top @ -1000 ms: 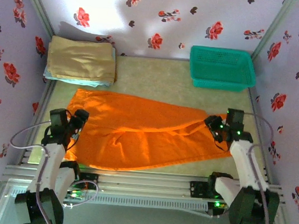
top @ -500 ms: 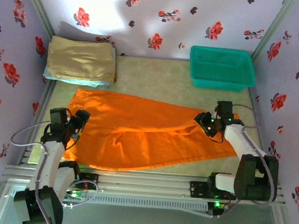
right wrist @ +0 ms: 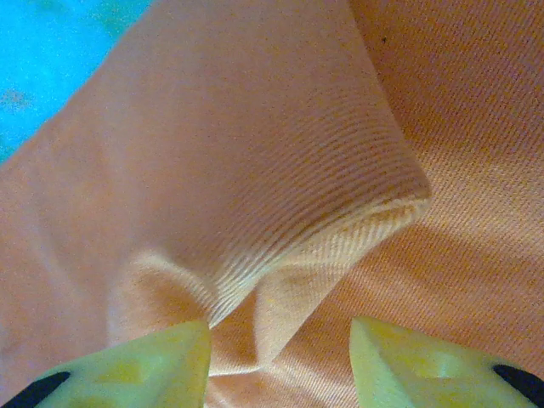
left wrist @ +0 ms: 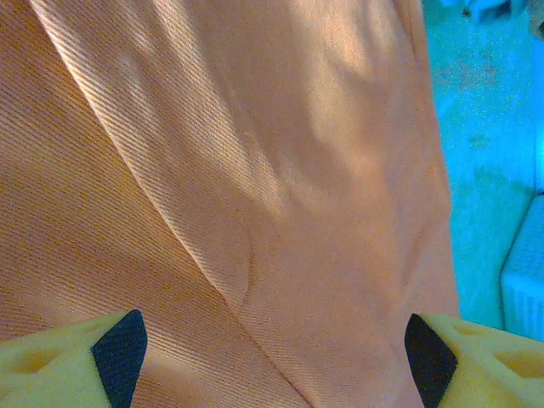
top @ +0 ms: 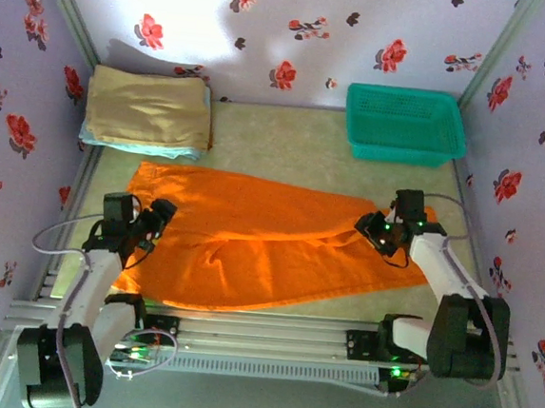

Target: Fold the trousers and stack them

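The orange trousers [top: 269, 242] lie spread flat across the table, waist end at the left and leg ends at the right. My left gripper [top: 153, 224] hovers over their left end. In the left wrist view it [left wrist: 272, 361] stands open and wide, with creased orange cloth [left wrist: 255, 170] under it and nothing between the fingers. My right gripper [top: 377, 228] hovers above the right leg end. In the right wrist view its fingertips [right wrist: 170, 357] stand apart on either side of a raised fold of hem [right wrist: 340, 229], which is not pinched.
A folded tan cloth [top: 147, 107] rests on a light blue one at the back left corner. A green mesh basket [top: 404, 123] stands at the back right. Flowered walls close in both sides, and a metal rail [top: 261, 332] runs along the near edge.
The right gripper has moved left and down toward the leg end, and its jaws have narrowed. The left gripper has shifted right, over the trousers' left end.
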Controlling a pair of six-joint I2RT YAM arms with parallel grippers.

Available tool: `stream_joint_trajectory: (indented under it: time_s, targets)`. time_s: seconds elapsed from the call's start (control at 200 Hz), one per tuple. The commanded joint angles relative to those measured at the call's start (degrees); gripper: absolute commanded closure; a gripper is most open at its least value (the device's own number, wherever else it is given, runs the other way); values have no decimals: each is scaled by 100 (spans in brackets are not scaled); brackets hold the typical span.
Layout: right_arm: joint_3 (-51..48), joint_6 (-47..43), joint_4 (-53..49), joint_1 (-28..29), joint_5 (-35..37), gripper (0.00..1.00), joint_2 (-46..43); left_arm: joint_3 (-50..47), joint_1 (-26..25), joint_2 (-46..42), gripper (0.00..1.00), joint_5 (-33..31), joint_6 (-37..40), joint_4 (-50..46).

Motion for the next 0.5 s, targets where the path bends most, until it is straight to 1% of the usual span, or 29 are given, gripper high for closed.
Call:
stream_joint_trajectory:
  time_s: [0.0, 0.07, 0.15, 0.235, 0.25, 0.395, 0.495]
  targets:
    - [-79, -9, 418, 63, -54, 52, 203, 112, -138, 224, 17, 87, 17, 308]
    - [-4, -74, 506, 73, -51, 54, 482, 185, -204, 411, 17, 87, 39, 426]
    - [172, -171, 521, 82, -56, 67, 857, 341, -254, 741, 17, 67, 98, 543]
    - [387, -303, 441, 112, 22, 75, 1091, 633, -338, 1119, 17, 63, 214, 609]
    - [431, -334, 393, 116, 56, 78, 1121, 686, -351, 1195, 17, 67, 228, 618]
    - [718, -579, 79, 143, 303, 100, 1033, 1204, -548, 1885, 17, -24, 439, 738]
    - [958, -735, -151, 160, 525, 100, 847, 1493, -694, 2432, 17, -222, 636, 800]
